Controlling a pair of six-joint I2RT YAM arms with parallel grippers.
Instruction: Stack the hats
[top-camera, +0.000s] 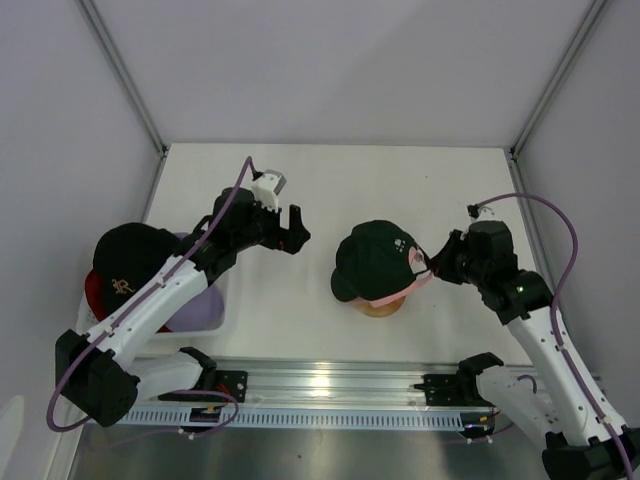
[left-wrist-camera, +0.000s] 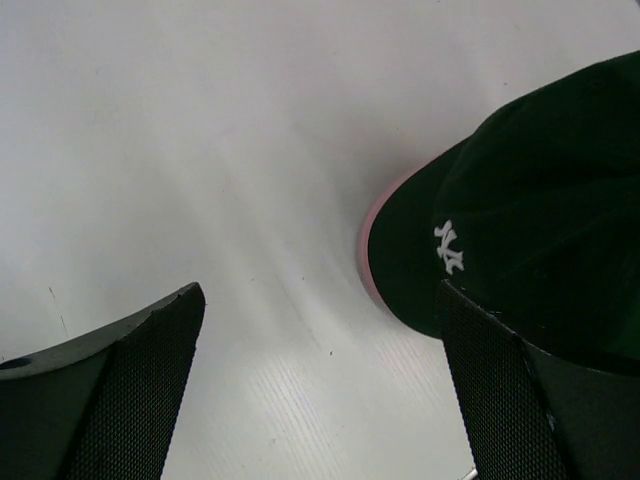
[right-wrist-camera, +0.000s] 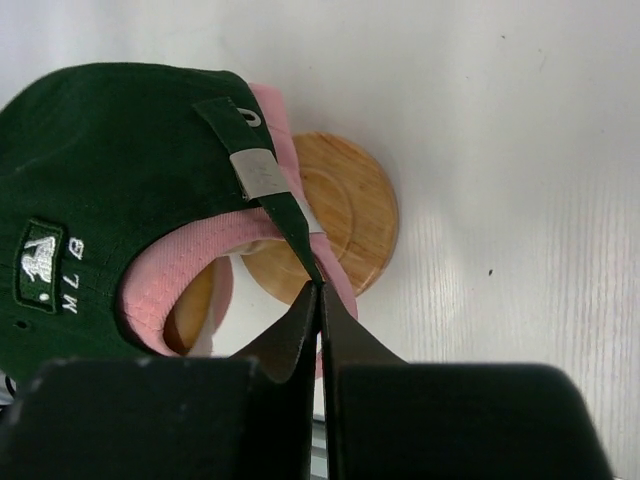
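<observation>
A dark green hat (top-camera: 375, 258) sits on top of a pink hat (top-camera: 400, 292) on the round wooden stand (top-camera: 380, 306) in the middle of the table. My right gripper (right-wrist-camera: 320, 290) is shut on the tip of the green hat's back strap (right-wrist-camera: 270, 190), just above the pink hat's band (right-wrist-camera: 180, 270). My left gripper (top-camera: 297, 232) hangs open to the left of the stack with nothing between its fingers (left-wrist-camera: 150, 380). The green hat's brim (left-wrist-camera: 410, 260) lies just beyond them. At the far left lie a black hat (top-camera: 130, 255) with a gold emblem, a red hat (top-camera: 92, 290) and a lavender hat (top-camera: 195, 305).
The hats at the left rest in and over a white basket (top-camera: 222, 300). A metal rail (top-camera: 330, 385) with the arm bases runs along the near edge. White walls close in the table on three sides.
</observation>
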